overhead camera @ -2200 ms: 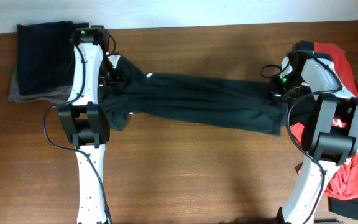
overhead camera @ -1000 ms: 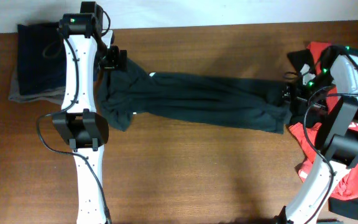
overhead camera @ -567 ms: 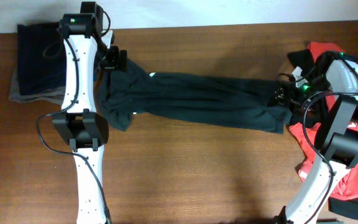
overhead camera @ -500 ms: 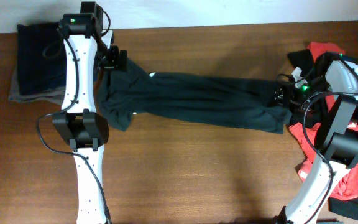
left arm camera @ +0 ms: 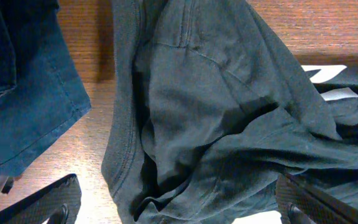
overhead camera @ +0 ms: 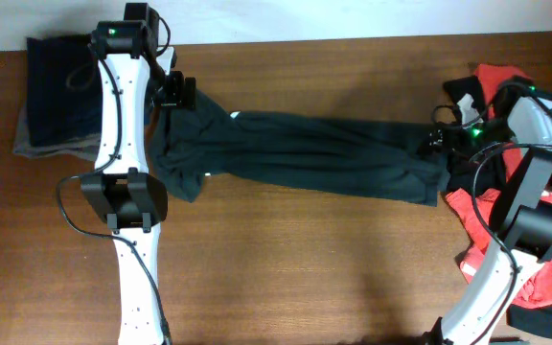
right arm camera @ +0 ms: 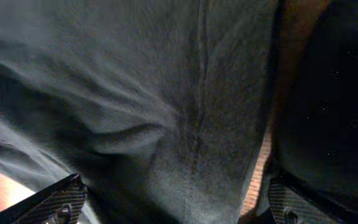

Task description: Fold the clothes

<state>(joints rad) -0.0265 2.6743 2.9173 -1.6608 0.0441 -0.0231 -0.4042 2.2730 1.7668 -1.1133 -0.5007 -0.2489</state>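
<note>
A long dark green garment [overhead camera: 305,153] lies stretched across the wooden table from left to right. My left gripper [overhead camera: 173,91] hovers over its bunched left end, jaws wide open, holding nothing. In the left wrist view, the rumpled cloth [left arm camera: 216,118] fills the space between and beyond the fingertips [left arm camera: 48,202]. My right gripper [overhead camera: 439,137] stands open over the garment's right end. From the right wrist, the dark fabric [right arm camera: 166,112] is very close under the open gripper [right arm camera: 179,211], with nothing pinched.
A stack of folded dark blue clothes [overhead camera: 60,86] sits at the far left on a grey piece [overhead camera: 32,144]; its blue edge [left arm camera: 23,93] lies just beside the garment. A pile of red clothes [overhead camera: 544,259] and a black item [right arm camera: 334,93] lie at the right edge.
The left arm has drawn back from the garment's left end since the earliest frame. Over the last second the right gripper shifted slightly left and up. The left arm and the garment stayed still.
</note>
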